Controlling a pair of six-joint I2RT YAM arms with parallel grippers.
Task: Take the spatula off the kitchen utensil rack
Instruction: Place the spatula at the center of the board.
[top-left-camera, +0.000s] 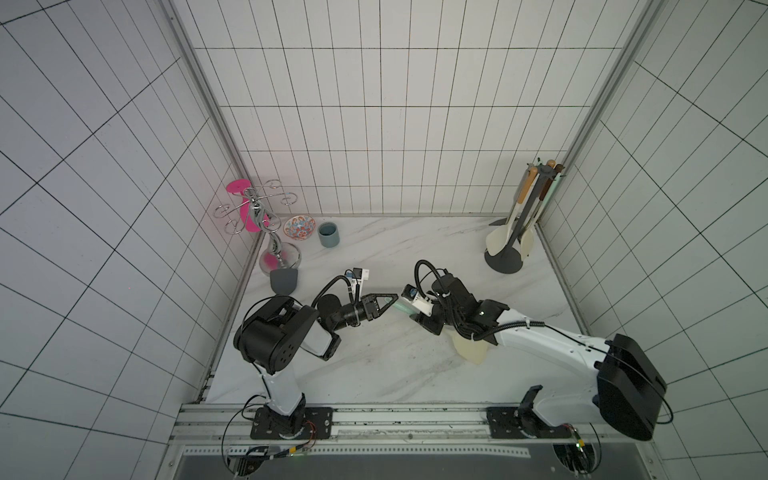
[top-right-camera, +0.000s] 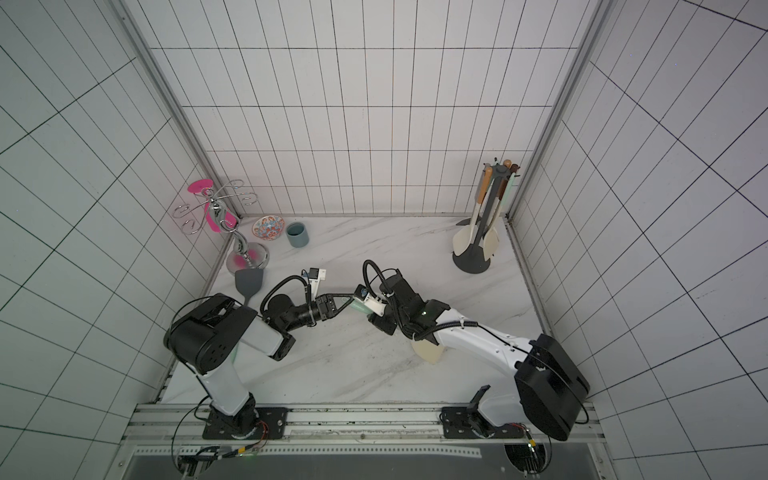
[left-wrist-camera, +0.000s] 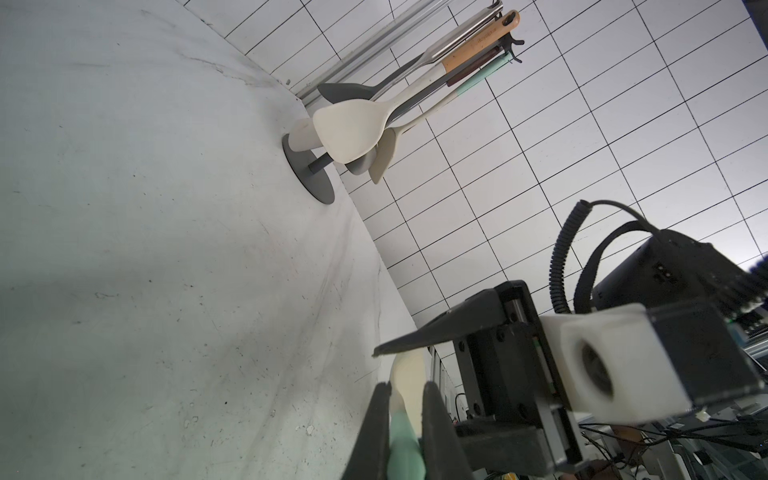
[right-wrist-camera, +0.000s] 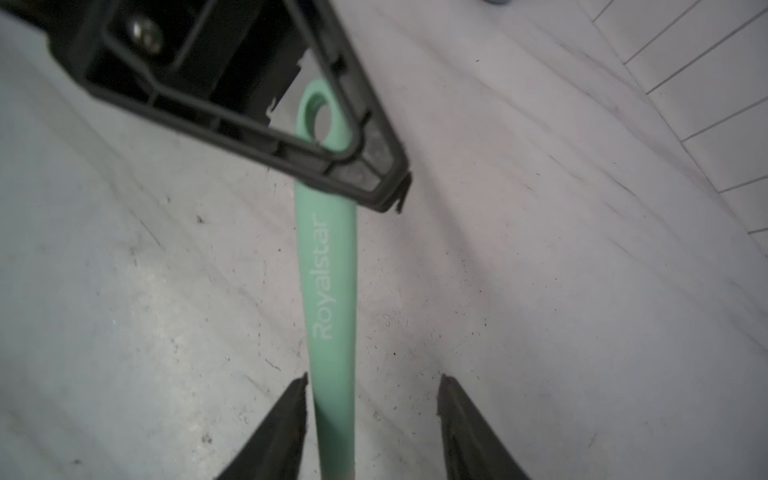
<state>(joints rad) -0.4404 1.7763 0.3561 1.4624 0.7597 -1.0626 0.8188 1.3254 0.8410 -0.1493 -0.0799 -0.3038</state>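
Observation:
The spatula (top-left-camera: 469, 351) has a cream blade and a mint green handle (right-wrist-camera: 328, 270). It hangs level above the middle of the table, off the kitchen utensil rack (top-left-camera: 536, 208). My left gripper (left-wrist-camera: 407, 388) is shut on the handle near its holed end, and in both top views its fingers (top-left-camera: 384, 303) (top-right-camera: 338, 305) reach right. My right gripper (right-wrist-camera: 374, 378) stands open around the handle. One jaw is close beside it and the other is well clear. The blade (top-right-camera: 428, 351) shows under the right arm. The dark grey rack (top-right-camera: 492, 208) stands at the back right, and several utensils hang on it.
A chrome stand (top-left-camera: 266, 224) with loop arms stands at the back left, with a patterned bowl (top-left-camera: 299, 227) and a blue-grey cup (top-left-camera: 329, 235) beside it. A dark grey turner (top-right-camera: 248, 282) lies near the stand's base. Tiled walls enclose three sides.

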